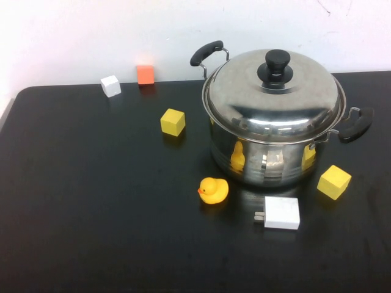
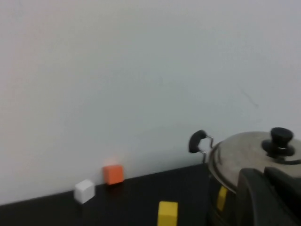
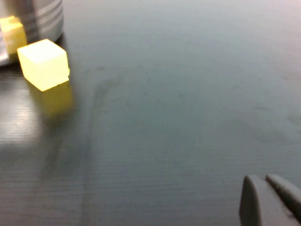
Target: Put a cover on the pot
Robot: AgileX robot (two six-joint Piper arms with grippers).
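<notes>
A: From the high view, the pot (image 1: pixel 269 155) stands right of centre on the black tabletop (image 1: pixel 91 213), and the domed lid (image 1: pixel 273 97) with its black knob (image 1: pixel 277 66) sits square on its rim. No arm shows in this view at all.

B: Correct, the hands turn up only on the wrist cameras. The left hand (image 2: pixel 270 195) is a dark shape at the frame's corner, in front of the pot, raised to about lid height; it is closed on nothing.

A: And the right hand (image 3: pixel 270 200)?

B: Grey fingers low over bare tabletop, pressed together, grasping nothing. Its camera catches a yellow cube (image 3: pixel 43 63) just beside the pot's base.

A: The high view alone adds a rubber duck (image 1: pixel 213 190) and a white charger (image 1: pixel 281 212) in front of the pot, while the left wrist view also shows a second yellow cube (image 1: pixel 173 122), a white cube (image 1: pixel 110 85) and an orange cube (image 1: pixel 145 74).
</notes>
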